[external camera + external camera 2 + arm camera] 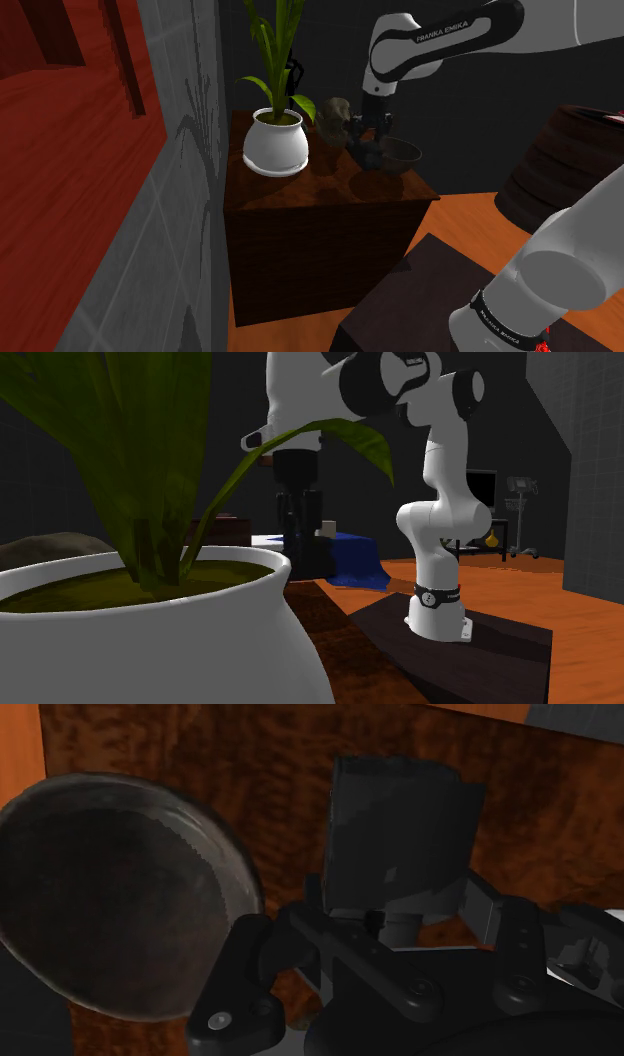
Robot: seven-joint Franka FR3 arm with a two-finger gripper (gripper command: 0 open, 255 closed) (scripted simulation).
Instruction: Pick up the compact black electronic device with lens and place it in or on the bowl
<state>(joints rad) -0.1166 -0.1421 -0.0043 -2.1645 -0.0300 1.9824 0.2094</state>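
Bench (330, 185) of dark glossy wood carries a white plant pot (275, 148) toward the shoulder view's left and a dark grey bowl (404, 152) near its right edge. The white arm (440, 40) reaches down beside the bowl, its jaws closed around the boxy black device (400, 834). The device hangs just left of the bowl's rim, seemingly a little off the wood. Holding it this low and close likely sets up a short sideways carry over the rim.

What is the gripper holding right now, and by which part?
The black device, clasped between the jaws of the gripper by its two sides at the near end; the rest sticks out past them, beside the bowl.
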